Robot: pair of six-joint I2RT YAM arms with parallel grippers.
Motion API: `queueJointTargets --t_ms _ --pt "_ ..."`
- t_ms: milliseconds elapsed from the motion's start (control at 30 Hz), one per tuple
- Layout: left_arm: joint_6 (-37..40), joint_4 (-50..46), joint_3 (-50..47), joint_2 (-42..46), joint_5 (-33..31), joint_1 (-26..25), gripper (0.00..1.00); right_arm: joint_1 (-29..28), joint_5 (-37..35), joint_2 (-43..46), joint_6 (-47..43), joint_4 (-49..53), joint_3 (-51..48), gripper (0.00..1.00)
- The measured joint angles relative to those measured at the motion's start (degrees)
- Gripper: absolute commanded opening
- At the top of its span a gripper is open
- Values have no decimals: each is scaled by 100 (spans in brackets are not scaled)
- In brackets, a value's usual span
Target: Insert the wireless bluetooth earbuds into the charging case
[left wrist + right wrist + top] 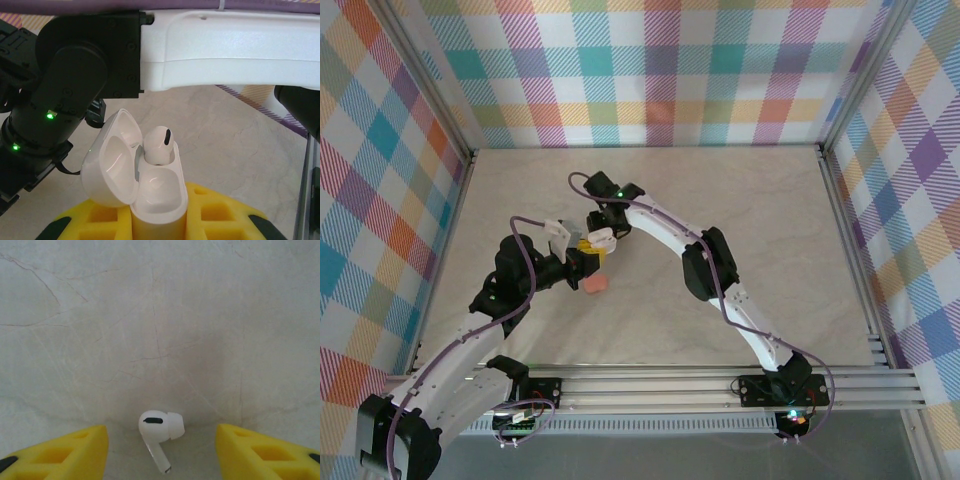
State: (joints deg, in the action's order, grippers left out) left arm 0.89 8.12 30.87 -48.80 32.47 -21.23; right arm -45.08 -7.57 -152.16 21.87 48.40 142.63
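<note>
In the left wrist view, my left gripper (159,222) is shut on a white charging case (161,187), which stands upright between the yellow fingers (222,215). Its lid (107,165) is swung open to the left. One white earbud (160,145) sits in the far socket and the near socket is empty. A second white earbud (160,429) lies on the marble table. It rests between the spread yellow fingers (65,455) of my right gripper (161,452), which is open and touches nothing. From above, both grippers meet near the table's middle, left (582,252) and right (608,222).
A salmon-pink pebble-like case (595,285) lies on the table just in front of the two grippers. The right arm's white link (225,45) passes close above the held case. Checked walls enclose the table (740,200) on three sides.
</note>
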Motion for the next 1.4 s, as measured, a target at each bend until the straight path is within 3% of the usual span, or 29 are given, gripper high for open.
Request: queueJointTargets --t_ms 333,933,1167,1400 --pt "0 103 -2 -55 55 0 0 0 -39 -87 2 -221 0 57" --pt "0 98 -4 -33 94 2 0 24 -98 -103 17 -184 0 39" --pt "0 81 -4 66 90 2 0 48 -55 -103 -4 -160 -4 38" --pt "-2 -9 -4 103 87 2 0 48 11 223 -46 -326 -579 35"
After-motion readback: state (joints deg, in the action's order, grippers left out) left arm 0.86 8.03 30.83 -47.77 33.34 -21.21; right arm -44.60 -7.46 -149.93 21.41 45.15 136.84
